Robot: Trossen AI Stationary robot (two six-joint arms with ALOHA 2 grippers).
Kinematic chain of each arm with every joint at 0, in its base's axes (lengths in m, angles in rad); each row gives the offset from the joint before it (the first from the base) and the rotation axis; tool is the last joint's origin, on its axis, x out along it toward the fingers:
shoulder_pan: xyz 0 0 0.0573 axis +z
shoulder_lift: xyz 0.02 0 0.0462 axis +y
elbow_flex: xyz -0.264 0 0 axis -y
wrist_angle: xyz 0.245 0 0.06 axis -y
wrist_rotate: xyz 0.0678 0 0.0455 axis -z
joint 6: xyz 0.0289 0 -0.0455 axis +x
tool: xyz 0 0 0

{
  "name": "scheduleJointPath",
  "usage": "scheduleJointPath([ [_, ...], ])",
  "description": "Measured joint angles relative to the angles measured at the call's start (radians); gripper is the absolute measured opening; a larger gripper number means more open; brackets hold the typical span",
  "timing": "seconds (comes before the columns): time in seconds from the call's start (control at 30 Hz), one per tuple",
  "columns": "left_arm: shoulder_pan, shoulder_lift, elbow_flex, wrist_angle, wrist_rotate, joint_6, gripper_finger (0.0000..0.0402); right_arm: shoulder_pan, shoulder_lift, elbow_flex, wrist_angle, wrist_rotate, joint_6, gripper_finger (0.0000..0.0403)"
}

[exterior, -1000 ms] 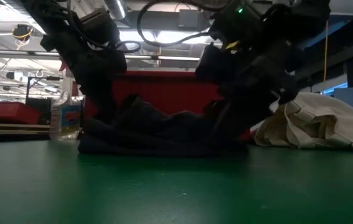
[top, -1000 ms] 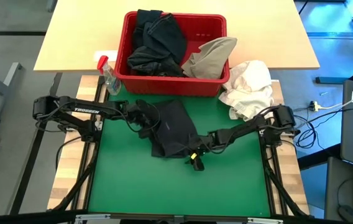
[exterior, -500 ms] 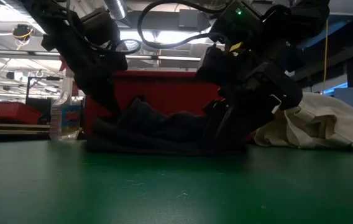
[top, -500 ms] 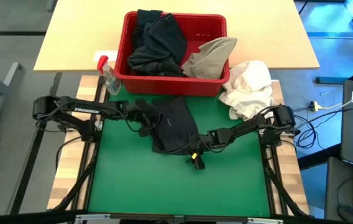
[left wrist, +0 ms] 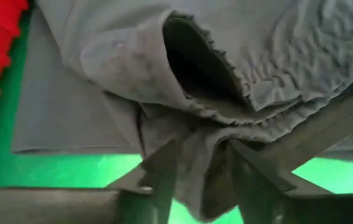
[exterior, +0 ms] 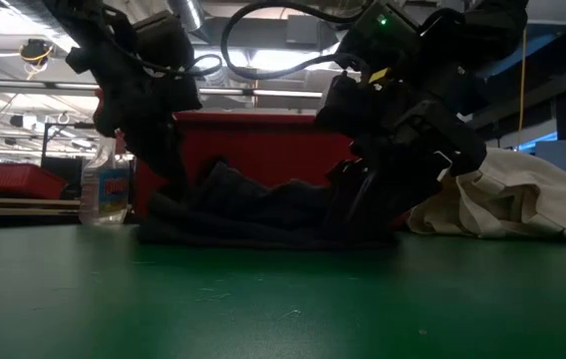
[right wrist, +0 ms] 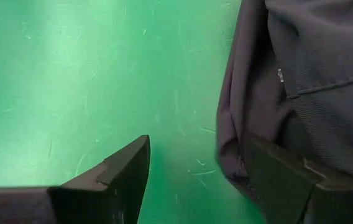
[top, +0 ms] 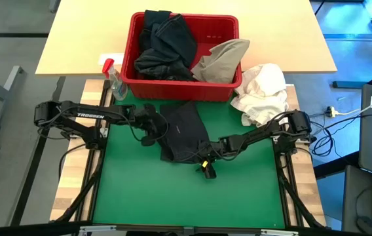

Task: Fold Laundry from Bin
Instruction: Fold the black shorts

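Note:
A black garment (top: pixel 183 134) of the laundry lies crumpled on the green mat (top: pixel 186 196), just in front of the red bin (top: pixel 225 92). The bin holds more black laundry (top: pixel 166 46) and a khaki piece (top: pixel 222 59). My left gripper (left wrist: pixel 204 155) slants down at the garment's left edge, open, with a bunch of cloth between its fingers. My right gripper (right wrist: pixel 195 155) is open at the garment's near right corner (top: pixel 202 159). One of its fingers is at the cloth's edge and the other over bare mat. My left gripper has a bunched fold of the garment's left edge (left wrist: pixel 204 180) between its spread fingers, lying against their inner sides. The fingers slant down from the table's left. The garment rests slack on the mat. My right gripper has one finger (right wrist: pixel 282 180) against the garment's near edge (right wrist: pixel 232 155), slanting down from the right. I cannot tell whether that finger lies on the cloth or under it. The garment lies on the mat.
A white cloth bundle (top: pixel 261 92) lies at the mat's far right corner. A clear spray bottle with a red top (top: pixel 115 82) stands left of the bin. Bare green mat stretches toward the near edge.
My left gripper has rolled at the wrist, staying at the garment's left edge. That edge has drawn in a little toward the right and humped up. The rest of the garment has stayed where it was.

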Motion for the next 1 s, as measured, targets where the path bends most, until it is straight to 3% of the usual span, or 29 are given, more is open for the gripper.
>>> scheduleJointPath([
  [0.17, 0.0, 0.0, -0.022, 0.023, -0.093, 0.058, 0.0185, -0.002, 0.0, 0.0, -0.002, -0.002, -0.001, 0.0253],
  [0.37, 0.002, 0.0, -0.058, 0.108, -0.102, 0.093, 0.0179, 0.0, 0.0, 0.0, -0.002, 0.01, -0.001, 0.0253],
  [0.53, 0.002, 0.0, -0.085, 0.161, -0.124, 0.094, 0.014, 0.0, 0.0, 0.0, -0.002, 0.012, -0.001, 0.0253],
  [0.83, 0.082, 0.0, -0.134, 0.297, -0.241, 0.101, 0.0012, 0.001, -0.001, 0.001, -0.035, -0.006, -0.048, 0.0253],
  [1.0, 0.143, 0.0, -0.134, 0.368, -0.284, 0.082, 0.0015, 0.001, -0.002, 0.002, -0.049, -0.015, -0.08, 0.0253],
])
